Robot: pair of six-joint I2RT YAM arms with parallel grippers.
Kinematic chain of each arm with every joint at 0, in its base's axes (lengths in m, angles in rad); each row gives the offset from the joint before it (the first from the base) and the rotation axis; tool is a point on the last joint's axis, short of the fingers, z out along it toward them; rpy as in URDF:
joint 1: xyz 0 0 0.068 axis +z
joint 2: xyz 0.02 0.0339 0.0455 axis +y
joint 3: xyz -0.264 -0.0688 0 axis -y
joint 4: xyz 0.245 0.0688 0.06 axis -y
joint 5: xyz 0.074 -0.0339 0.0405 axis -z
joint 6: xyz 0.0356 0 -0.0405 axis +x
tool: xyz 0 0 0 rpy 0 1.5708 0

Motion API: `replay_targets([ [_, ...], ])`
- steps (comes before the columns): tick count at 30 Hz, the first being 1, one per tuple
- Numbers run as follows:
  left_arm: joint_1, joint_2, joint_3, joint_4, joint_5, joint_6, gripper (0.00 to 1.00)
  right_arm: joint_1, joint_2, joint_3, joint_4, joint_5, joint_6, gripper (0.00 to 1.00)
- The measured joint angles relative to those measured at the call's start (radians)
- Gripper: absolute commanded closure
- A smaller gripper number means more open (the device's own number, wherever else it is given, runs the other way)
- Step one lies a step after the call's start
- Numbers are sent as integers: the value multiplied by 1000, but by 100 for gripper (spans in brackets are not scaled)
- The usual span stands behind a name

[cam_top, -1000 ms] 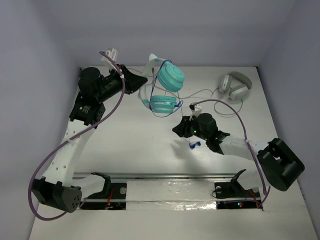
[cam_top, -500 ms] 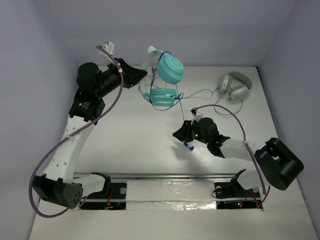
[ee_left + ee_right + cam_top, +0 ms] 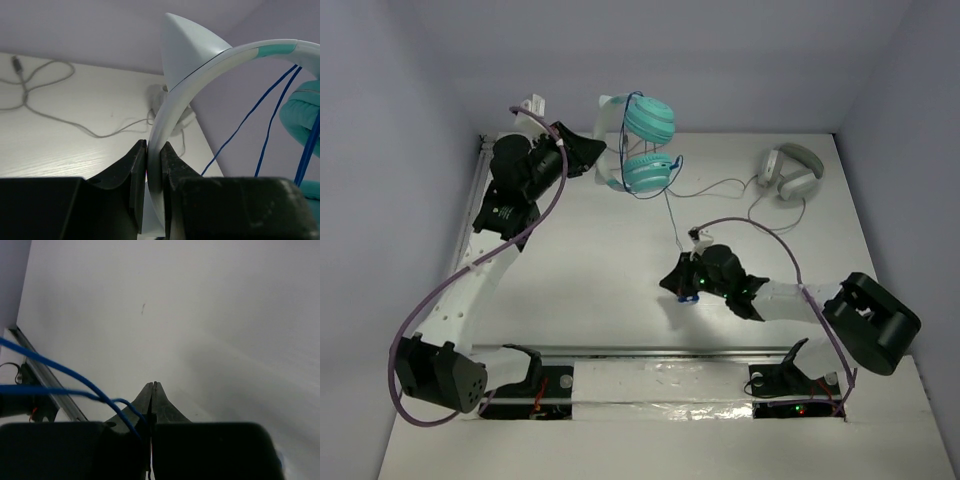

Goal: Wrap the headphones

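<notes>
The headphones (image 3: pixel 645 140), with teal ear cups and a pale headband, hang in the air at the far side, with turns of thin blue cable around them. My left gripper (image 3: pixel 595 158) is shut on the headband (image 3: pixel 200 65); a teal ear cup (image 3: pixel 300 107) and cable strands (image 3: pixel 250 125) show at the right of the left wrist view. The blue cable (image 3: pixel 670 215) runs taut down to my right gripper (image 3: pixel 672 283), low over the table centre. It is shut on the cable (image 3: pixel 65 372), which enters between the closed jaws from the left. A blue plug end (image 3: pixel 692 296) shows by its fingers.
Grey-white headphones (image 3: pixel 790 172) lie at the far right of the table, their grey cable (image 3: pixel 720 187) trailing left toward the middle. It also shows in the left wrist view (image 3: pixel 50 107). A metal rail (image 3: pixel 660 352) runs along the near edge.
My left gripper has moved the headphones down and toward the far left. My right gripper has moved left and nearer with the cable, drawing it straighter.
</notes>
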Motion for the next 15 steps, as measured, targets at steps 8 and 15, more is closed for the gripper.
replay_targets([
  [8,0,13,-108,12,-313,-32,100,220,3,112,-184,73,15,100],
  [15,-10,40,-188,87,-550,-24,100,320,3,225,-424,127,13,100],
])
